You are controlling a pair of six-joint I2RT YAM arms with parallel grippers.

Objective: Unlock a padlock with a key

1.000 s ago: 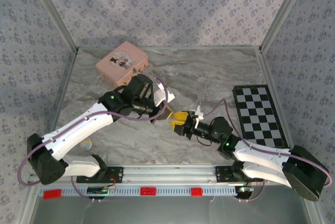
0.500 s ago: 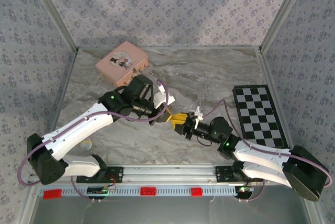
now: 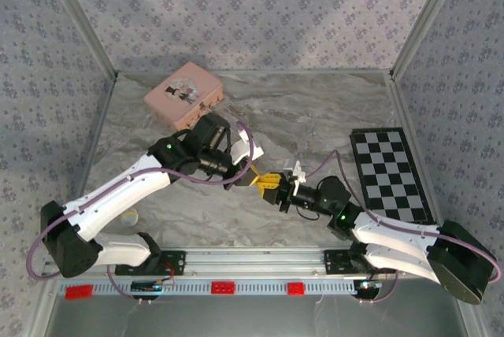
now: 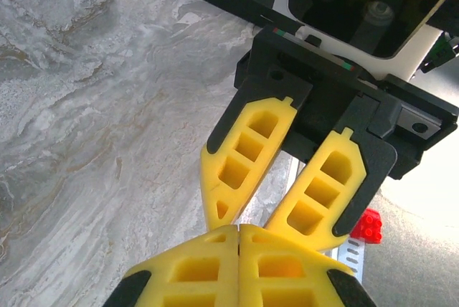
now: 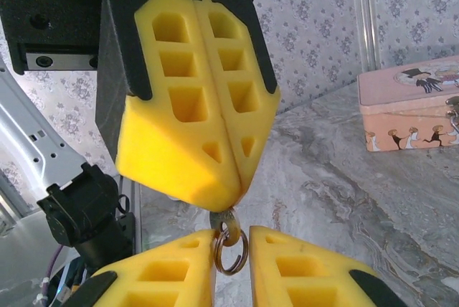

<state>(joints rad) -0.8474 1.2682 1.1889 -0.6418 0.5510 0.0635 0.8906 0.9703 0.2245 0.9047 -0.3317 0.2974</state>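
**At mid-table: key between two grippers, tip to tip**

Item 1, key (image 5: 224,221). Only its head pokes out from the left gripper's fingertips, with a ring (image 5: 231,251) dangling from it. The shaft is hidden between the pads. Its long axis appears to run along those fingers, head end toward the right gripper.

Item 2, left gripper (image 5: 226,201). Fingers pressed together, pinching the key.

Item 3, right gripper (image 4: 249,214). Fingers spread, one on either side of the ring. I cannot tell whether either one touches it. Judged to be the receiving side of a handover, so the coming move depends on closing squarely on the head or ring.

Item 4, padlock. Too small to pick out for certain. A bit of metal (image 5: 450,110) on the front of the pink box (image 3: 185,93) is probably it. The box sits at the far left of the table, well apart from both fingertips, beyond the left wrist. The left arm is nearer to it.
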